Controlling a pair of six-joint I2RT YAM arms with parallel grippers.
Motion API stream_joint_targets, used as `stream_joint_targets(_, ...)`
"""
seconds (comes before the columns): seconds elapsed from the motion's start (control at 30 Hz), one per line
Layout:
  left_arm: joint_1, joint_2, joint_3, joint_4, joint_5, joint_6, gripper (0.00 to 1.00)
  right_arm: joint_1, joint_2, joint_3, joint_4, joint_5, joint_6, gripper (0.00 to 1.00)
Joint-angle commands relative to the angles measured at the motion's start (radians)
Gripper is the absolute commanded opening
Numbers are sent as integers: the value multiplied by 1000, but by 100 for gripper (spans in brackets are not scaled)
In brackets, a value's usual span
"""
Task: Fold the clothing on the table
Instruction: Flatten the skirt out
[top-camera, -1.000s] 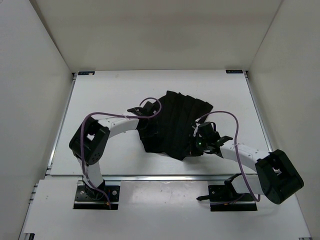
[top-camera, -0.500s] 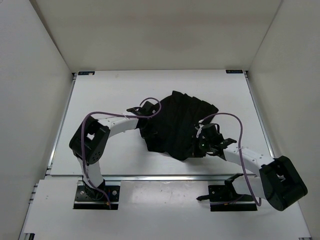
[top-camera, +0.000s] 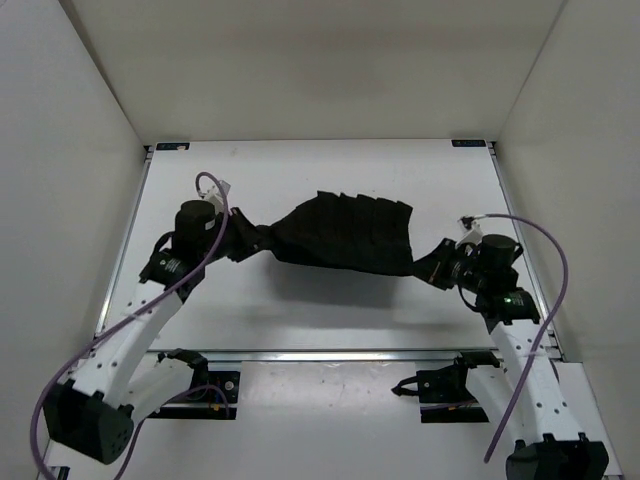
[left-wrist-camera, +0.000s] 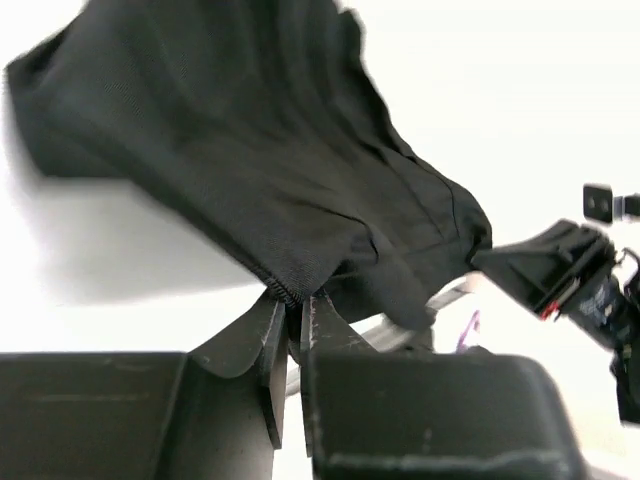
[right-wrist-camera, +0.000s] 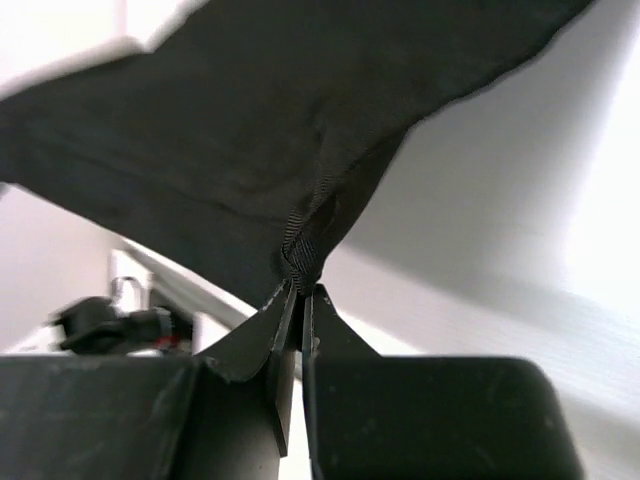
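You have the black pleated skirt (top-camera: 345, 235) stretched out sideways over the middle of the worktop (top-camera: 300, 170), held up at both ends. Its pleats run front to back and the cloth sags a little between the two holds. A soft shadow (top-camera: 300, 292) lies on the white surface just nearer to you than the cloth.

Your left gripper (top-camera: 243, 243) is clamped on the skirt's left end. In the left wrist view its jaws are pressed together on a seamed edge, with only a sliver of cloth between them. Your right gripper (top-camera: 428, 268) is clamped on the right end, and in its wrist view the jaws pinch a bunched end of the waistband. Both arms reach outward, well apart from each other.
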Motion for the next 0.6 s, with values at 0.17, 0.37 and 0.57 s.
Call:
stream_joint_targets(0.17,76,-37,154,62,44,-17,0,-39,139,277,192,-181,117,0)
stream_joint_targets(0.37,220,349,401,428,306,-162,0,21,584,746,334,-142,114,0)
stream_joint_targets(0.57,255,636,924,412,385,-253,0,24,823,1165,282,-165,166,0)
